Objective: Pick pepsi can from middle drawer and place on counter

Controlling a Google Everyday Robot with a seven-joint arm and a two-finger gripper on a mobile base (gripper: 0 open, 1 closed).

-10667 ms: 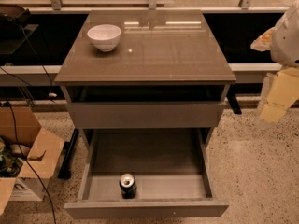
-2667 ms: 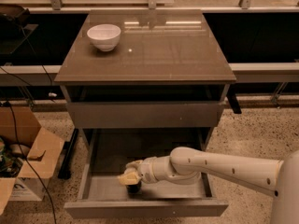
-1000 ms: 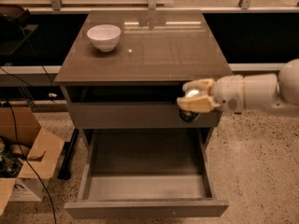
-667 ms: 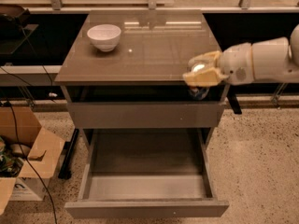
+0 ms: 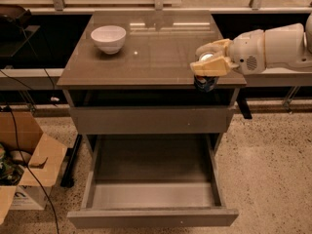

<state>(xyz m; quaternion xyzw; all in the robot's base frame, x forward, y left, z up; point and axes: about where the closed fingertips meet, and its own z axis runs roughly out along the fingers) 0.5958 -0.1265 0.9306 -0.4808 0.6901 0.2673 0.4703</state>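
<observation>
My gripper (image 5: 209, 64) is shut on the pepsi can (image 5: 205, 82). It holds the can upright at the front right edge of the counter (image 5: 146, 57). The can's dark lower body shows below the tan fingers (image 5: 210, 68), and its silver top shows between them. The can overlaps the counter's front edge; I cannot tell whether it touches the slab. The white arm reaches in from the right. The middle drawer (image 5: 151, 184) is pulled out below and holds nothing.
A white bowl (image 5: 108, 38) stands at the counter's back left. A shut drawer front (image 5: 151, 118) lies under the counter. An open cardboard box (image 5: 27, 167) and cables sit on the floor at the left. A railing runs behind the counter.
My gripper took the can from the drawer, lifted it past the upper drawer front, and has moved it up and right to the counter's front right edge. The drawer is now empty.
</observation>
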